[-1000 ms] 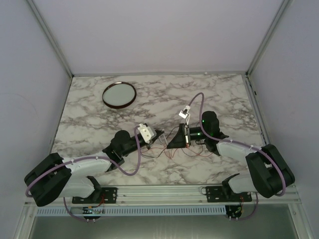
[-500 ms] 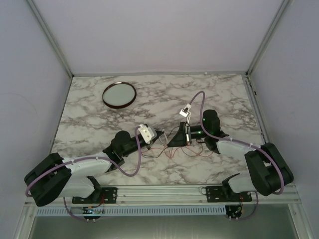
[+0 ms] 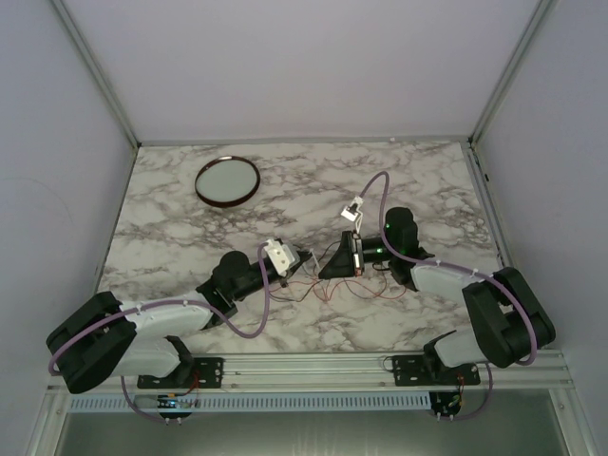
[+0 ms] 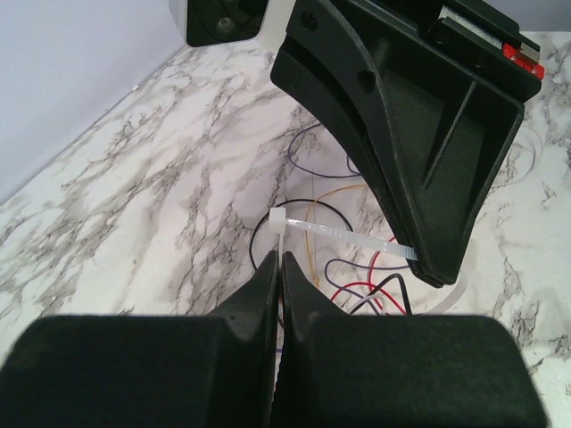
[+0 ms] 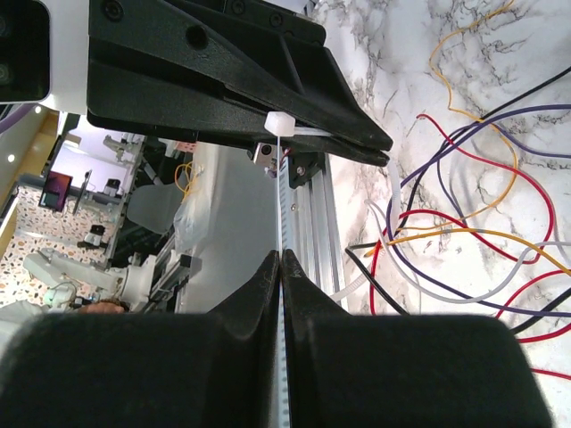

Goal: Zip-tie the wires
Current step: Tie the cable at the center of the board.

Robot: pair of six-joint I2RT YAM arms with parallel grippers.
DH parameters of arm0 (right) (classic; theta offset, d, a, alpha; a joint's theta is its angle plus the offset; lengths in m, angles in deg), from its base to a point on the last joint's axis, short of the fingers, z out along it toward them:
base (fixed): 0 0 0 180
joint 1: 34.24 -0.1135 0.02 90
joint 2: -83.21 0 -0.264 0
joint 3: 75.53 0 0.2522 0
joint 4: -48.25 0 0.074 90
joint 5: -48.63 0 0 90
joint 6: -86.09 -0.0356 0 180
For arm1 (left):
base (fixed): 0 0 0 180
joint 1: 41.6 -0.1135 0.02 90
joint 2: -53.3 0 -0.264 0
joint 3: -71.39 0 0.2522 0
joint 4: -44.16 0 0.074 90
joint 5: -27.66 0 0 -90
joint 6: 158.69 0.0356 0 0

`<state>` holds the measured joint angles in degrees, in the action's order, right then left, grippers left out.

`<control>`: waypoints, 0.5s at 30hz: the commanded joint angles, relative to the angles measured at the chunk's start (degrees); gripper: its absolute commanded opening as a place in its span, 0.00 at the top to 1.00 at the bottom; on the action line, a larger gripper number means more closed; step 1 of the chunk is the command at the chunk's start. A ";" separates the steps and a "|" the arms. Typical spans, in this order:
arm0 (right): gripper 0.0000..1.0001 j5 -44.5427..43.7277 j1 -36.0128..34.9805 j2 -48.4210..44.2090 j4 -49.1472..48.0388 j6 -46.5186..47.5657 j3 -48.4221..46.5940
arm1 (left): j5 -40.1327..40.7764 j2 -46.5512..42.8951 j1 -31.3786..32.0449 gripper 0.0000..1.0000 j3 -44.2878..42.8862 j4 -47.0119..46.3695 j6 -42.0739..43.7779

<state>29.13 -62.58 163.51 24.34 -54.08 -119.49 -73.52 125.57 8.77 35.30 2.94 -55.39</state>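
Over the tabletop (image 3: 180, 242), left pincer (image 4: 278, 264) and right pincer (image 5: 282, 260) both clench one zip tie (image 4: 277, 218) above tangled wires (image 5: 426, 234)

The left arm (image 3: 166, 318) and right arm (image 3: 442, 281) have glossy black joints and white shells. A lilac cable (image 3: 378, 185) loops along each to a white camera block (image 3: 278, 252). A green light (image 3: 388, 231) glows on the right one. Black wedge-shaped fingers (image 4: 401, 125) carry round screw holes.
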 commanded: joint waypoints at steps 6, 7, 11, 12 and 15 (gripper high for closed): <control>1.00 1.31 1.18 0.26 -3.24 0.33 -2.37 | 0.69 -1.83 0.51 1.00 0.57 -1.69 0.86; 1.00 1.30 1.18 0.27 -3.27 0.32 -2.34 | 0.69 -1.83 0.52 1.00 0.61 -1.78 0.85; 1.00 1.28 1.27 0.56 -3.51 0.17 -2.26 | 0.80 -1.83 0.52 1.00 0.71 -1.82 0.78; 1.00 1.26 1.27 0.63 -3.77 -0.02 -2.32 | 0.83 -1.80 0.52 1.00 0.69 -1.86 0.77; 1.00 1.38 1.27 1.01 -4.59 -0.63 -2.19 | 0.81 -1.72 0.61 1.00 0.59 -1.88 0.68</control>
<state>29.15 -61.94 163.75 23.55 -54.34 -119.49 -72.75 125.27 9.01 35.43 2.94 -55.37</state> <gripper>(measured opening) 0.004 0.005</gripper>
